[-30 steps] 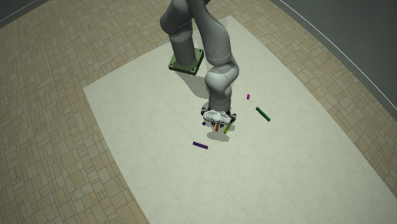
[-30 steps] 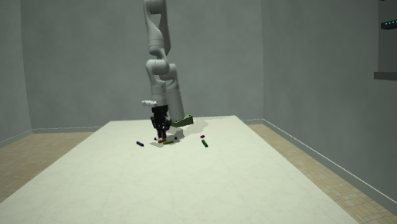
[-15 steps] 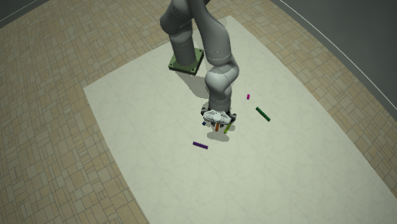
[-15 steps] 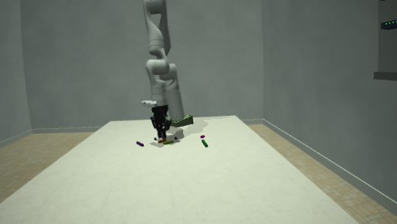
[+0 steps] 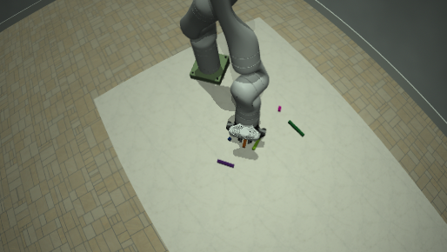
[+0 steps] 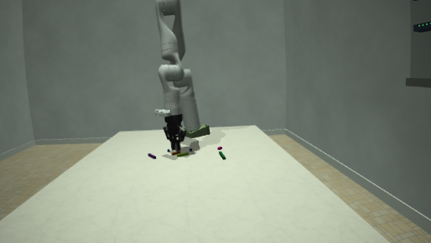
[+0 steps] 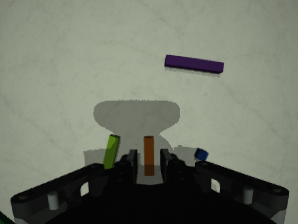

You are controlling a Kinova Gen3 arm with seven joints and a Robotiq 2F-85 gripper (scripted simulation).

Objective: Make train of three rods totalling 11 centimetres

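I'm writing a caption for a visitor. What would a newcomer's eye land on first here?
Probably the big grey arm, reaching down over the pale table. Beneath it, the black gripper has an orange rod between its fingers. In the wrist view, a purple rod stands out beyond them.

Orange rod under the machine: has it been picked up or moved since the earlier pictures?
No, nothing visibly changed. The arm, the jaws and the orange rod look the same, as do the purple and green rods. The jaws now stand partly open, with a gap on either side of the orange rod.
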